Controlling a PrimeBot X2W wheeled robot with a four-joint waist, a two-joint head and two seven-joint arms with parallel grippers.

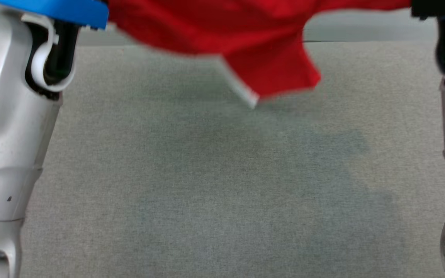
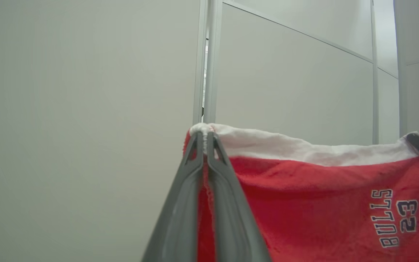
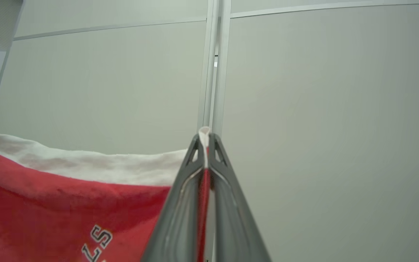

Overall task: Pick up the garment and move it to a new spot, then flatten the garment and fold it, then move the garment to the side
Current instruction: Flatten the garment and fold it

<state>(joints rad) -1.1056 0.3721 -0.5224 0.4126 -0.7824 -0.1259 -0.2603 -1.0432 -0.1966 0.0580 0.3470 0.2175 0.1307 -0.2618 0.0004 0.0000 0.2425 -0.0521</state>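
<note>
The garment [image 1: 245,34] is red with a white band along one edge and dark "BULLS 23" lettering. It hangs in the air across the top of the head view, its lowest corner dangling above the grey table [image 1: 222,185]. In the left wrist view my left gripper [image 2: 205,140] is shut on one end of the garment's [image 2: 315,203] white band. My right gripper [image 3: 204,140] is shut on the other end, with the garment [image 3: 67,203] stretched away to its left. Both pale forearms frame the head view's sides.
The table's far edge [image 1: 361,40] runs just behind the hanging cloth. Pale partition panels [image 2: 289,80] with metal posts stand beyond the table in both wrist views. The cloth casts a faint shadow on the table's middle.
</note>
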